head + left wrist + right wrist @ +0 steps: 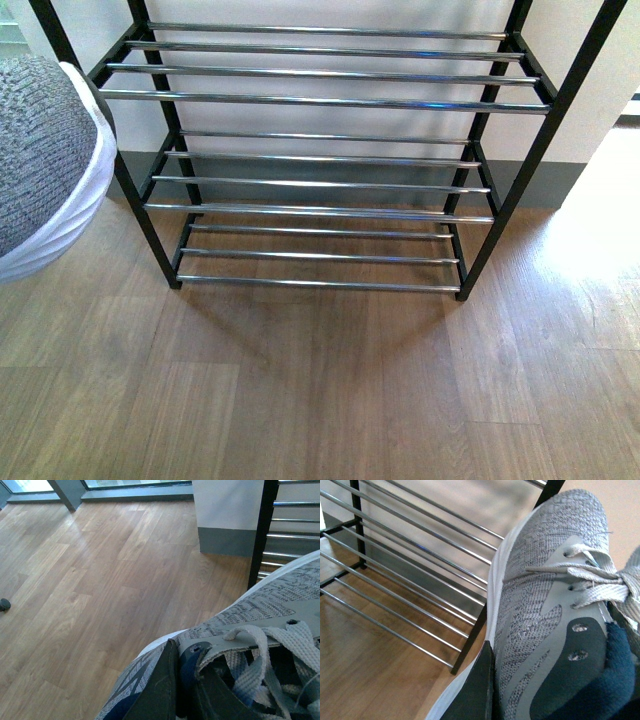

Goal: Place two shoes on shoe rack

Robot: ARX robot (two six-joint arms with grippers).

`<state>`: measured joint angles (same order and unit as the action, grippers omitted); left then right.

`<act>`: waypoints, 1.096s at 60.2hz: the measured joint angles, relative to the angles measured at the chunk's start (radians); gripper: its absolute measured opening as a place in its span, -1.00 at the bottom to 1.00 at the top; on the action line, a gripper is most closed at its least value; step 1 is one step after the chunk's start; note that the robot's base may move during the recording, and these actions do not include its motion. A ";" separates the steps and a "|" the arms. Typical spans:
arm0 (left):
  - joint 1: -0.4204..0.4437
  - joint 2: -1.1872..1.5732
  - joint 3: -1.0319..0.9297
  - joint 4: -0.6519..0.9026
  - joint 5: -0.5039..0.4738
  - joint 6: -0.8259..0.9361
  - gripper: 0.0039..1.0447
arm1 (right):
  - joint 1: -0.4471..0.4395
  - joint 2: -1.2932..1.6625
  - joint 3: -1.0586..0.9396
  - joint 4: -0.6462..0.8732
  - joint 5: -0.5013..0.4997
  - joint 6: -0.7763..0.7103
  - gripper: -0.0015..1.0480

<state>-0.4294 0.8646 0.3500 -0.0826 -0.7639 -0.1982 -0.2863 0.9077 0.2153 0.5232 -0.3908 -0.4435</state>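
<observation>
Grey knit shoes (pixel 540 605), white soles, navy collars; black shoe rack (pixel 320 100), chrome rods; brown wood-grain floor (pixel 300 400).

Left gripper (pixel 182 685) and right gripper (pixel 530 700), each clamped on a sneaker.
The left gripper pinches the collar wall of a grey sneaker (pixel 280 600), with one dark finger (pixel 160 685) outside and its partner inside the opening. On the right, only the outer finger (pixel 479 690) shows, pressed flat against the side of the other sneaker (pixel 545 580); the inner finger is hidden.
</observation>
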 joint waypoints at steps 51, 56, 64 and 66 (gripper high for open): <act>0.001 0.001 -0.005 0.000 -0.014 0.003 -0.97 | 0.003 0.000 -0.002 0.000 -0.005 0.000 -0.97; 0.001 0.000 -0.005 0.000 -0.014 0.003 -0.97 | 0.003 0.000 -0.002 0.000 -0.006 0.000 -0.97; 0.001 -0.001 -0.005 0.000 -0.014 0.003 -0.97 | 0.003 0.000 -0.002 0.000 -0.006 0.000 -0.97; 0.001 -0.001 -0.005 0.000 -0.014 0.003 -0.97 | 0.003 0.000 -0.002 0.000 -0.005 0.000 -0.97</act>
<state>-0.4286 0.8635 0.3454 -0.0826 -0.7780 -0.1951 -0.2836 0.9073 0.2138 0.5232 -0.3962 -0.4435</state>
